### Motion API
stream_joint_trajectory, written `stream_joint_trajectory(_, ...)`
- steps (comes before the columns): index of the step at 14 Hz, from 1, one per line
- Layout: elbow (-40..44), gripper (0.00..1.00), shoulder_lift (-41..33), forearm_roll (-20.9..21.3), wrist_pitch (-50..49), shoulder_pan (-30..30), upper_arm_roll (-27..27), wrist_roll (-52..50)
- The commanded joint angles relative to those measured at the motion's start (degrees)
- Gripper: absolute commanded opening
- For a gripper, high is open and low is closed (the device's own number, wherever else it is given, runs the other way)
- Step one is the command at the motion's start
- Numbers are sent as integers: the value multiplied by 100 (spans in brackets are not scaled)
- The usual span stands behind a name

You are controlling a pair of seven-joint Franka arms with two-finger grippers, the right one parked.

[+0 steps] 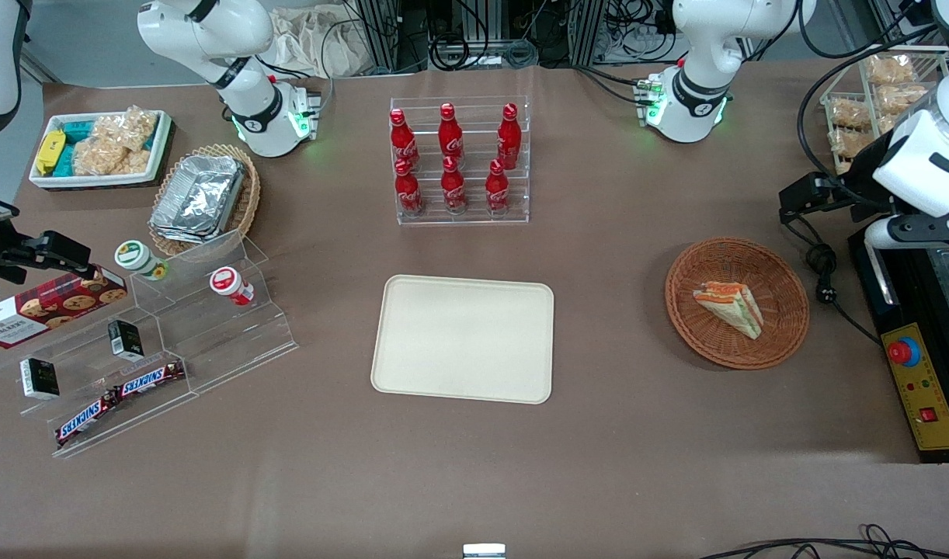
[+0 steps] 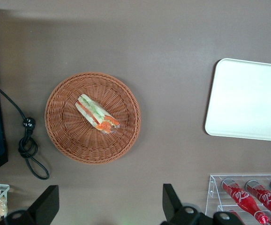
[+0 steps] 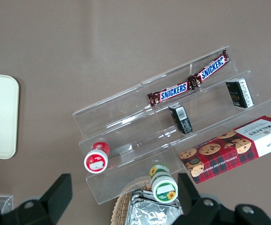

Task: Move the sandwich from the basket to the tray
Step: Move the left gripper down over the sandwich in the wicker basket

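Sandwich (image 1: 729, 307) lies inside the round reddish-brown basket (image 1: 785, 326), on its side, with the layered cut edge of orange, green and red facing up. From the left wrist camera the sandwich (image 2: 97, 113) sits close to the middle of the basket (image 2: 65, 136) and touches nothing but the woven bottom. The basket stands on the brown table (image 1: 637, 435), toward the working arm's end. The cream-beige tray (image 1: 463, 338) lies flat near the middle of the table, well apart from the basket, at about the same distance from the front camera, and nothing lies on it.

The gripper (image 2: 111, 206) hangs high above the table, beside the basket and not over the sandwich. Its two dark fingers (image 2: 46, 202) stand wide apart and hold nothing.

A black cable (image 1: 824, 272) lies on the table just beside the basket, between it and a black box with a red button (image 1: 903, 352). Farther from the front camera, a clear rack holds six red bottles (image 1: 453, 159) in two rows. Toward the parked arm's end, a clear stepped stand (image 1: 210, 326) carries chocolate bars (image 1: 121, 400), small jars and a cookie box, and farther still a tan basket holds foil trays (image 1: 199, 196).
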Motion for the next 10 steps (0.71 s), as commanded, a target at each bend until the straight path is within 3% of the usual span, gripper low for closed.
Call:
stream_joint_trajectory(1,150,99,80,84,-48,-73,20,-224)
stream_joint_trajectory(4,71,99,193,111,-57,-29,46,-741)
stream_joint_trajectory(6,-131,99,299,32,65,49,99,-1977)
stream_joint_trajectory(10,-1429,99,344,40,1556,243,108,-3747)
